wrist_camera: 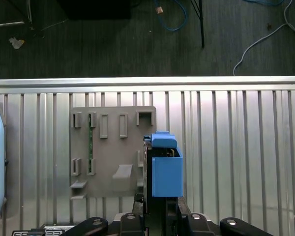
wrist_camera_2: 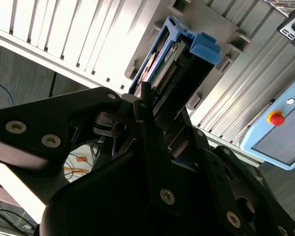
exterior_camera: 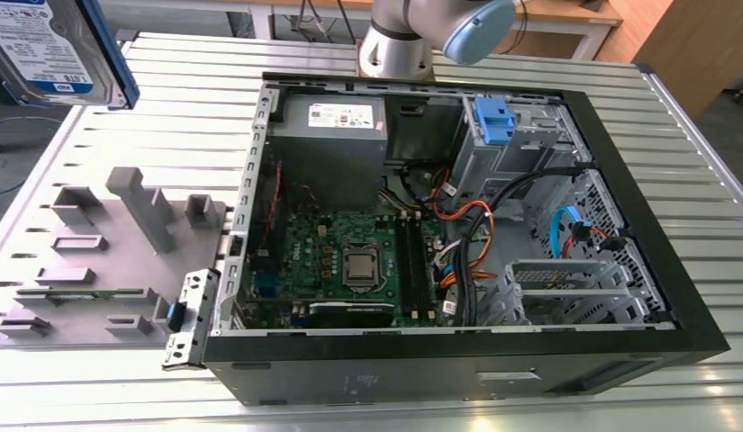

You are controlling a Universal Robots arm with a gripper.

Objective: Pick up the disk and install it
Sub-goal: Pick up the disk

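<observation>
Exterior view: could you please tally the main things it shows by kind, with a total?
Disk: 1, clamped in the gripper
Open computer case: 1
Grey fixture plate: 1
Robot arm: 1
Total: 4

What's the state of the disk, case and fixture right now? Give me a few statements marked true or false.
1. The gripper is closed on the disk. True.
2. The disk is seated inside the computer case. False: it is held in the air, outside the case.
3. The computer case lies with its side open and the board showing. True.
4. The grey fixture sits inside the case. False: it lies on the slatted table beside the case, at the exterior view's left.
</observation>
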